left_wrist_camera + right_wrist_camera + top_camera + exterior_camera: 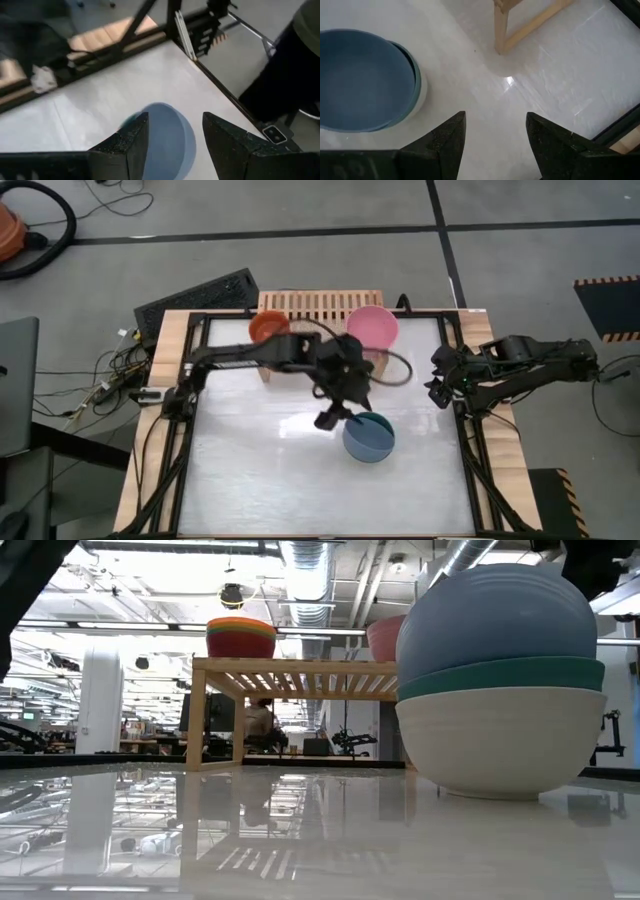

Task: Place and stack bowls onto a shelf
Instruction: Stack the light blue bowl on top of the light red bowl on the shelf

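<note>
Bowls sit in two places: a nested stack on the white tabletop [250, 470], with a round blue plastic bowl [368, 438] on top, a teal bowl [500, 676] under it and a cream-white bowl [495, 740] at the bottom. On the low light-wood slatted shelf [315, 304] at the far edge stand a large pink bowl [372, 326] and a stack of small bowls topped orange-red [267, 327]. The left gripper [335, 418] hovers well above the blue bowl, fingers parted and holding nothing. The right gripper [437, 385] waits at the tabletop's right edge, fingers spread wide and empty.
</note>
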Available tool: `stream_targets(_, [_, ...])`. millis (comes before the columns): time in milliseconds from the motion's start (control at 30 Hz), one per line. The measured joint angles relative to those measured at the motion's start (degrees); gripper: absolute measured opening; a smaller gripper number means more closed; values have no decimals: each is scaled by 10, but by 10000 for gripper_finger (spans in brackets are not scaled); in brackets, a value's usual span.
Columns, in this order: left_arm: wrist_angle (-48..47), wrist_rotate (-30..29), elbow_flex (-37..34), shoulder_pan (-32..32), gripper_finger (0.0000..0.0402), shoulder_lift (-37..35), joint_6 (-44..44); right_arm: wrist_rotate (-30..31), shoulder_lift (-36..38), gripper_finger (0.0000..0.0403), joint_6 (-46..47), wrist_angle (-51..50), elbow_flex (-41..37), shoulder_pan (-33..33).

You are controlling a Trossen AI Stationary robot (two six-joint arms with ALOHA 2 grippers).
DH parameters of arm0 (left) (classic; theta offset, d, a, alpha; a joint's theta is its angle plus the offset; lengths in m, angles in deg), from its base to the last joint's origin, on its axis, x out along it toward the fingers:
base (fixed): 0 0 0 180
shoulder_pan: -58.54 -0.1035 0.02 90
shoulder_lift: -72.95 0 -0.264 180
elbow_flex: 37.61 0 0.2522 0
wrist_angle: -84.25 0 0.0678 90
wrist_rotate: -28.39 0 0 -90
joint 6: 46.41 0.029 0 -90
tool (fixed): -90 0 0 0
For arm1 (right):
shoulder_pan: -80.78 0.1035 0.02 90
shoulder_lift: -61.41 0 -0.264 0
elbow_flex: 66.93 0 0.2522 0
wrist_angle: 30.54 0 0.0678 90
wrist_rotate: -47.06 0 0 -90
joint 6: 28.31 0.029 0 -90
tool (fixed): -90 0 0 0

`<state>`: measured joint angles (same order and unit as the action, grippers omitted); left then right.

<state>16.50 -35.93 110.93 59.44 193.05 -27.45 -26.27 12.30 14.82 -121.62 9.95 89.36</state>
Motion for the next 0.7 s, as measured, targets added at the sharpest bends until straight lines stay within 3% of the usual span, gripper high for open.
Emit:
stream_targets(400, [8,11,-14,42,169,61,13,0,0,234,-1,0,0,0])
stream_targets(567, [25,44,-30,42,169,93,14,0,0,234,-1,-1,0,0])
stream_targets(700, [19,28,-28,40,169,109,14,0,0,234,-1,-2,0,0])
